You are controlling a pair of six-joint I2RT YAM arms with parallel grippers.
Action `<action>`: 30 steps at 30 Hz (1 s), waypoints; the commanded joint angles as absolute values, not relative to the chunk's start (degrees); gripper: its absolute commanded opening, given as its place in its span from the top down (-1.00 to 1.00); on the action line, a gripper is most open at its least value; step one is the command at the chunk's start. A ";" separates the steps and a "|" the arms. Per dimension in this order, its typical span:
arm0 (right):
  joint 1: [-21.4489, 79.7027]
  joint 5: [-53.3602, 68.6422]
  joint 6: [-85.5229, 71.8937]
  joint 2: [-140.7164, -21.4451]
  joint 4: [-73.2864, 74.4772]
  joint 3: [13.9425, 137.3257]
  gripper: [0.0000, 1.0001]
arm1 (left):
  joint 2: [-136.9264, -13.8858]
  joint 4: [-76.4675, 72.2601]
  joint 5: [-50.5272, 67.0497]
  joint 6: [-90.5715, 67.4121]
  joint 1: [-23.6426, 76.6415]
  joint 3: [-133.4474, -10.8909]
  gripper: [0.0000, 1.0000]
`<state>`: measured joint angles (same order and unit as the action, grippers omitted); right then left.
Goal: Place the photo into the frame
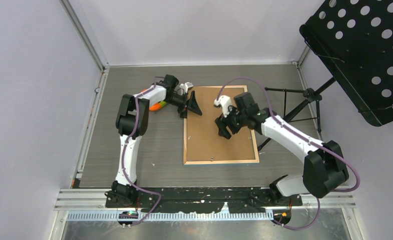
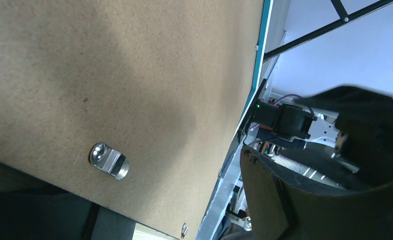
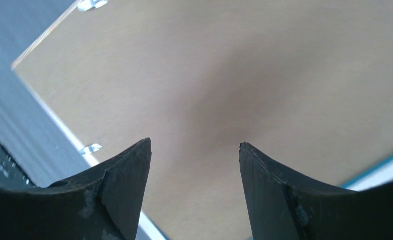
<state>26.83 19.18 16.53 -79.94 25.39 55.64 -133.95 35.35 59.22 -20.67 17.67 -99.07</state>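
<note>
The frame (image 1: 185,145) lies face down in the middle of the table, showing a light wood rim and a thin blue edge (image 2: 257,75). A plain brown backing board (image 1: 209,142) fills it, with a metal clip (image 2: 109,161) near one edge. The photo is hidden. My left gripper (image 1: 193,106) is open at the frame's far left edge; one dark finger (image 2: 294,200) shows beside the blue edge. My right gripper (image 1: 225,127) hovers open just over the board's middle (image 3: 264,75), nothing between its fingertips (image 3: 194,145).
A black perforated music stand (image 1: 364,55) leans in at the right, its tripod legs (image 1: 294,107) on the table beside the frame. An orange object (image 1: 156,106) lies behind the left arm. Grey walls close in the left, back and right.
</note>
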 commanded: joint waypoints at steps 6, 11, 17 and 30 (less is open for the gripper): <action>40.88 14.96 20.55 -75.87 21.72 47.96 -0.43 | -133.27 35.63 52.83 -18.01 17.05 -97.55 -0.44; 44.46 11.96 19.04 -76.41 20.32 46.86 -0.43 | -133.21 35.29 52.82 -18.18 17.05 -97.32 -0.45; 48.99 6.81 18.83 -77.08 18.15 45.75 -0.43 | -133.28 35.18 53.12 -18.28 17.05 -97.25 -0.46; 55.56 1.07 19.99 -79.42 16.57 45.50 -0.42 | -133.42 34.96 53.74 -18.28 17.04 -97.25 -0.47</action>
